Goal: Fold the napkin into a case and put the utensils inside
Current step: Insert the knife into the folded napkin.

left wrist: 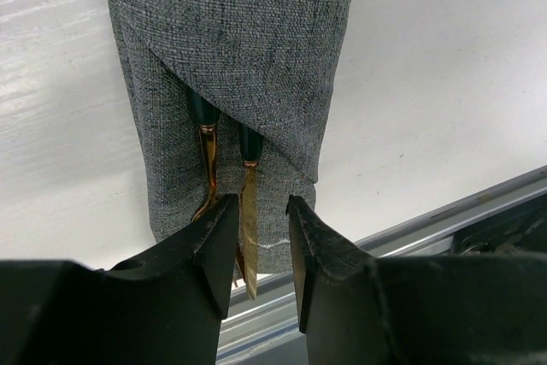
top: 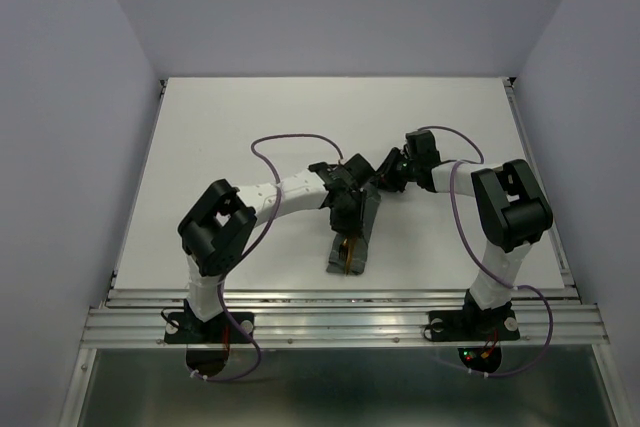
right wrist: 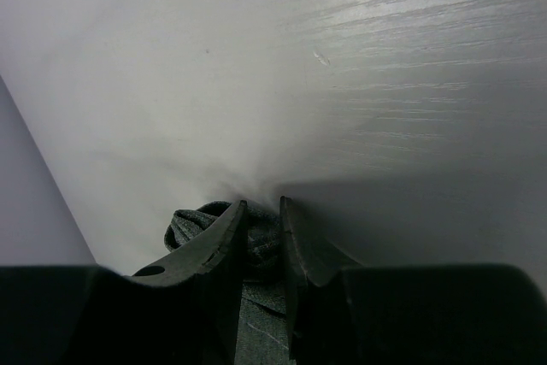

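The napkin, folded into a narrow grey-green case [top: 352,237] [left wrist: 231,57], lies at the table's middle and points toward the near edge. Two gold utensils [left wrist: 208,168] with dark handles are tucked under its overlapping flaps, and their tips [top: 349,250] poke out at the near end. My left gripper [left wrist: 261,211] [top: 345,209] hovers over that end, open; a gold blade [left wrist: 249,220] shows in the gap close to the left finger, free of the right one. My right gripper [right wrist: 263,211] [top: 385,179] is shut on the bunched cloth [right wrist: 192,221] at the case's far end.
A metal rail [left wrist: 444,211] [top: 340,299] runs along the table's near edge, just beyond the utensil tips. White walls enclose the table on the left, back and right. Purple cables [top: 290,142] loop above both arms.
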Action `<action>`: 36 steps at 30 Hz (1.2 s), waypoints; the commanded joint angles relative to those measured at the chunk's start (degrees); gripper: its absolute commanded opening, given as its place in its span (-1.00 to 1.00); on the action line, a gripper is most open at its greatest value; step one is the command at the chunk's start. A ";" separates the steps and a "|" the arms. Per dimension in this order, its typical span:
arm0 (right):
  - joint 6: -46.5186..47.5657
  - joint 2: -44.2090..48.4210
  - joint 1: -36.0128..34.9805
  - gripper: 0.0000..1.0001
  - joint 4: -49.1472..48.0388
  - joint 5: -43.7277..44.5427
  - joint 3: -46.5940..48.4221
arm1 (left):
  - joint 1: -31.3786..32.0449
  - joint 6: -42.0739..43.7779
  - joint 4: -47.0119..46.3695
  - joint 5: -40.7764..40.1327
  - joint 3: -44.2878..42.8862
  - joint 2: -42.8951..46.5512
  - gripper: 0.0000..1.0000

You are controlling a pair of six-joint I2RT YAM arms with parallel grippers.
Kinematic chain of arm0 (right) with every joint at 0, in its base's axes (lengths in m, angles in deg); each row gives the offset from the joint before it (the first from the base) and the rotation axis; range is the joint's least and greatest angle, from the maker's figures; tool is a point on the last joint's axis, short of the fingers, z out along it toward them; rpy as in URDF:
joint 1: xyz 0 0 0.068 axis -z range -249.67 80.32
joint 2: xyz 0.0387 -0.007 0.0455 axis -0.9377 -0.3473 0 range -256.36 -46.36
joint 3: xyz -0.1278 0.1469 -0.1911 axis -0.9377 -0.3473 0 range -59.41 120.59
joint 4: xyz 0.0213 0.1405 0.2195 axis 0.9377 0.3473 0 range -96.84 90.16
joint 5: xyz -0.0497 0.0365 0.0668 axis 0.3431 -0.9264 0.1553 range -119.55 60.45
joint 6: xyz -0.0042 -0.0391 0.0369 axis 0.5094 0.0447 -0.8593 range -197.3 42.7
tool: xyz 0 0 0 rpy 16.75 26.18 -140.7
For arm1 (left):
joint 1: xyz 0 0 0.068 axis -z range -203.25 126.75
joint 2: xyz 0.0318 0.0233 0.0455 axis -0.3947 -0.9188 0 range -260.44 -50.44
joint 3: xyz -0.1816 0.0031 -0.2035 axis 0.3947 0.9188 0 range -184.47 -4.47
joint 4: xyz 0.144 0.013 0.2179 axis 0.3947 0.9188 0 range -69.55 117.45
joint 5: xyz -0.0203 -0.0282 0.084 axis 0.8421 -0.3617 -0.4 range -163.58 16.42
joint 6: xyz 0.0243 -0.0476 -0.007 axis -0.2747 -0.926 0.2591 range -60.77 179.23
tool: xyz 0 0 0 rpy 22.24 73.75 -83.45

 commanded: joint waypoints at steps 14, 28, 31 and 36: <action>-0.04 0.68 0.19 -0.45 -1.07 -1.01 1.47 | 1.23 1.31 1.18 -1.61 3.84 3.66 -0.47; -0.13 0.76 -0.34 -0.45 -0.63 -0.57 1.91 | 1.32 1.40 -1.54 1.64 4.98 3.92 -1.00; -0.13 0.85 -0.34 -0.45 -0.54 -0.57 2.00 | 1.32 1.05 -1.97 1.38 5.07 4.27 -1.00; -0.13 1.03 -0.34 -0.45 -0.54 -0.66 2.00 | 0.62 0.17 -3.73 1.37 5.25 4.72 -1.00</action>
